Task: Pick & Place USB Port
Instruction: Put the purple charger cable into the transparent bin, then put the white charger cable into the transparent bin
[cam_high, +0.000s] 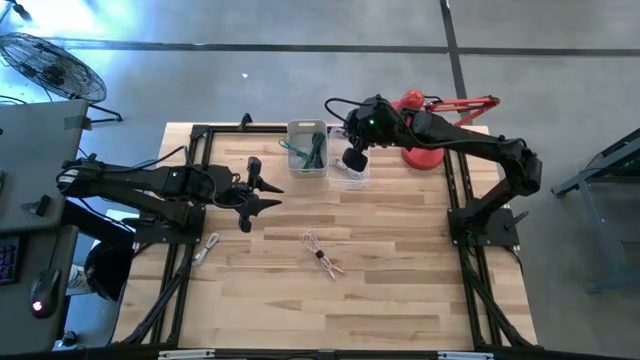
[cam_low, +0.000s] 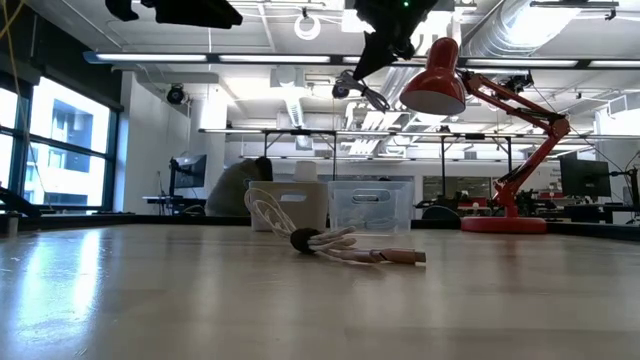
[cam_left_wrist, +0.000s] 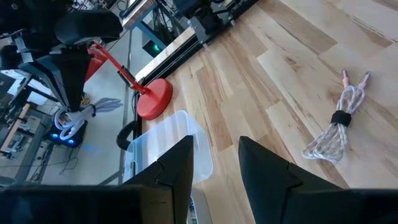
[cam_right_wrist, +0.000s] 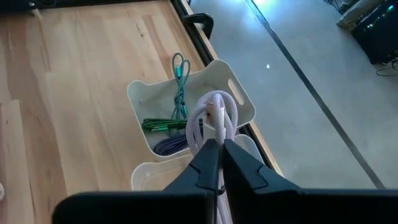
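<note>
My right gripper (cam_right_wrist: 219, 144) is shut on a coiled white USB cable (cam_right_wrist: 213, 114) and hovers above two bins at the table's far edge. One is a white bin (cam_right_wrist: 239, 99) holding green and purple cables; the other is a clear bin (cam_high: 348, 172) beside it. A second white cable bundle (cam_high: 322, 255), tied with a dark strap, lies flat on the table's middle. A third cable (cam_high: 207, 248) lies near the left frame. My left gripper (cam_high: 262, 195) hangs open over the table's left part, holding nothing. My right gripper pinches the white cable's coil between its two fingers, and the loops (cam_right_wrist: 214, 106) stick out past the fingertips. The fingers slant down from the table's right side. The bundle (cam_left_wrist: 79, 116) hangs lifted clear above the bins.
A red desk lamp (cam_high: 428, 152) stands at the far right, just behind my right arm. Black frame rails (cam_high: 460, 200) run along the table's left, right and far edges. Bare wood lies between the bins and the cable in the middle.
</note>
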